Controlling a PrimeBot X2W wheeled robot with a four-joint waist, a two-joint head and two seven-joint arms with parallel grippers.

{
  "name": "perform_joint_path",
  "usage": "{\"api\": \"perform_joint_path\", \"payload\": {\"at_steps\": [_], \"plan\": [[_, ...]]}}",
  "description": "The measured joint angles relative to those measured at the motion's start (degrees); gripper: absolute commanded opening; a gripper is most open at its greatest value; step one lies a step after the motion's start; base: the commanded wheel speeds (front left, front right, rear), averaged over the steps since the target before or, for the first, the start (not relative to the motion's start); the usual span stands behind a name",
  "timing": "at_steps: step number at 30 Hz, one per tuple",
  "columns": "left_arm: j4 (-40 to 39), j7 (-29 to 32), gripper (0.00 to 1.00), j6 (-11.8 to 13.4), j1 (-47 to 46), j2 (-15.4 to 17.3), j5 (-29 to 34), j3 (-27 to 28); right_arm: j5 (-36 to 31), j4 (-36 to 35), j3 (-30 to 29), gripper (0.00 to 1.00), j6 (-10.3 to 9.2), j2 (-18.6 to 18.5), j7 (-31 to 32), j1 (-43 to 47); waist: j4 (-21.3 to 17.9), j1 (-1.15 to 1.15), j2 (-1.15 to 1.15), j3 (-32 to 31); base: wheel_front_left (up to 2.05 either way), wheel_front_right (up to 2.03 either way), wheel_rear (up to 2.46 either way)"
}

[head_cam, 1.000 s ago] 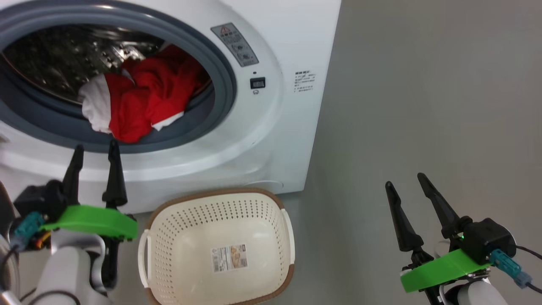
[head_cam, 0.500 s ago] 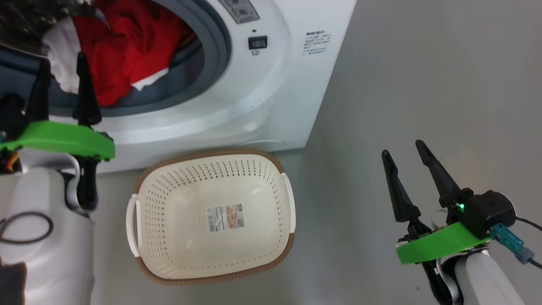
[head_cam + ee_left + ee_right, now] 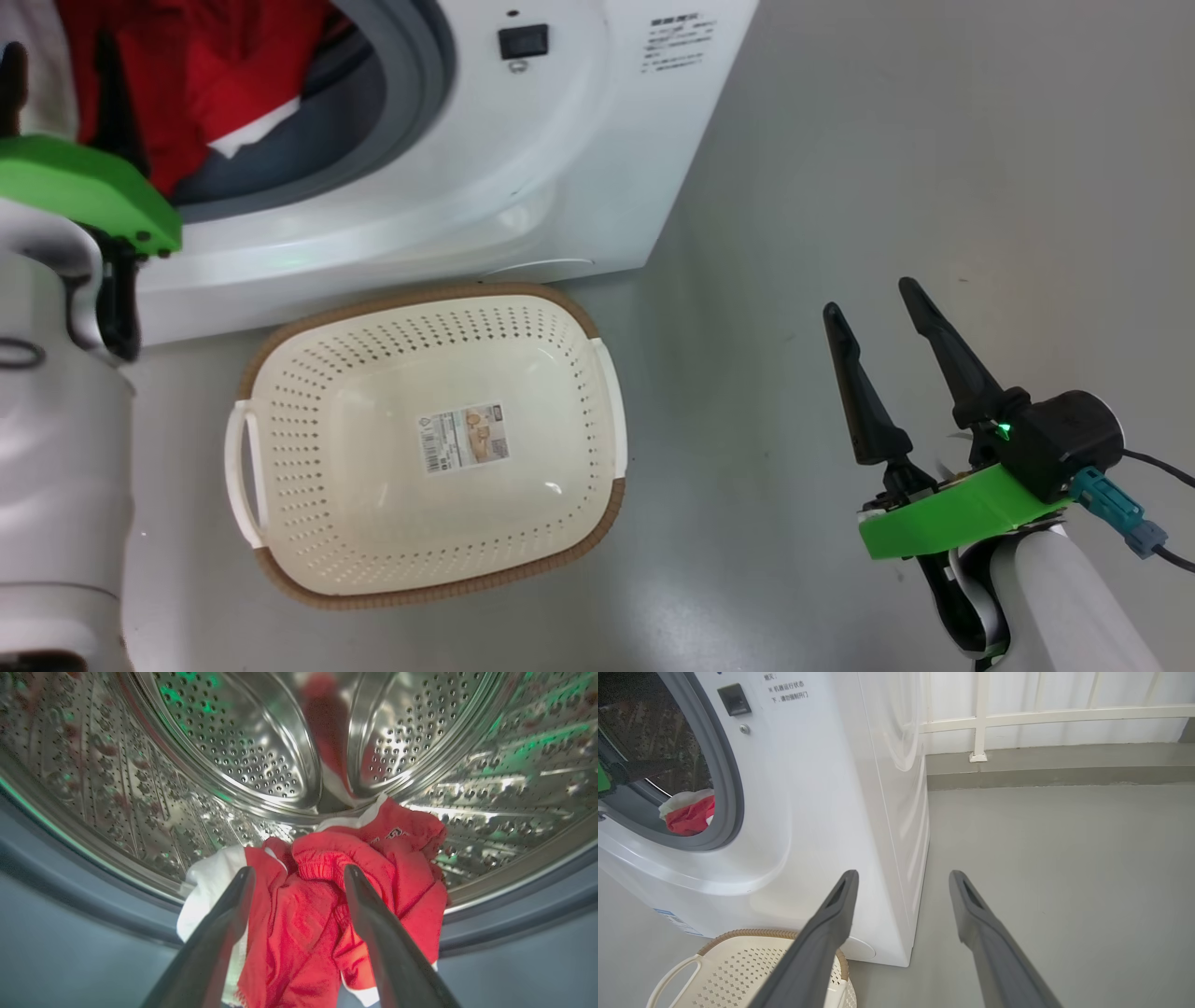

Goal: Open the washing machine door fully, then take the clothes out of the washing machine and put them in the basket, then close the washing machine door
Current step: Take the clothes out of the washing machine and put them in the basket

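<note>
- Head view, fixtures: the washing machine stands far left. The basket sits on the floor just in front of it, empty but for a paper label. The clothes lie heaped at the mouth of the opening.
- Head view, change: the whole picture has shifted since a second ago, which is camera motion and not a move of machine or basket. Measured against the machine, the left gripper has gone from the white front below the opening up to the clothes.
- Head view, right side: the right gripper hangs over bare floor at the near right, well apart from the basket. Its jaws are spread and grasp nothing, as before.
- Left wrist view: the left gripper points into the steel drum, past the grey rubber ring. Its jaws are released wide and straddle the red heap. Whether the fingertips touch the fabric cannot be told.
- Right wrist view: the right gripper is empty and faces the machine's right corner. The clothes show inside the opening at far left and the basket rim at near left.
- Assessment: the opening is unobstructed, so the washing machine door step reads as done. The left arm is placed for a first grasp, no garment has reached the basket, and closing the door remains.
</note>
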Motion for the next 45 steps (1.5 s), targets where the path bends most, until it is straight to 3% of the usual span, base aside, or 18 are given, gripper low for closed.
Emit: {"api": "perform_joint_path", "payload": {"at_steps": [16,22,23,24,30,38,45], "plan": [[13.3,14.4,1.00,5.5,-6.0,5.2,5.8,-6.0,2.7,1.4,3.0,1.00,0.00,0.1,0.0,-0.4,-3.3,0.00,0.00,1.6,0.00,0.00,0.00],[13.8,14.8,1.00,7.0,-7.1,6.7,7.5,-7.9,3.4,1.4,3.5,1.00,0.00,0.1,0.0,-1.3,-3.9,0.00,0.00,2.3,0.00,0.00,0.00],[14.0,15.1,0.56,7.0,-7.1,6.9,7.7,-8.3,3.6,1.4,3.6,1.00,0.00,0.1,0.0,-1.3,-4.0,0.00,0.00,2.4,0.00,0.00,0.00],[14.2,15.4,0.00,7.0,-7.2,7.1,7.8,-8.8,3.6,1.4,3.6,1.00,0.00,0.1,0.0,-1.4,-4.1,0.00,0.00,2.5,0.00,0.00,0.00],[14.7,16.1,0.00,6.9,-7.9,7.8,8.7,-10.3,3.9,1.4,3.6,1.00,0.00,0.1,0.0,-2.1,-4.3,0.00,0.00,3.2,0.00,0.00,0.00],[13.8,7.8,0.00,6.8,-7.7,7.6,6.5,-9.0,3.9,1.5,3.5,1.00,0.00,0.1,0.0,-2.1,-3.8,0.00,0.00,3.5,0.00,0.00,0.00],[12.4,-0.1,0.00,3.4,-5.6,5.5,-0.1,-4.0,3.9,1.9,3.0,1.00,0.00,0.1,0.0,-2.1,-2.8,0.00,0.00,2.9,0.00,0.00,0.00]]}}
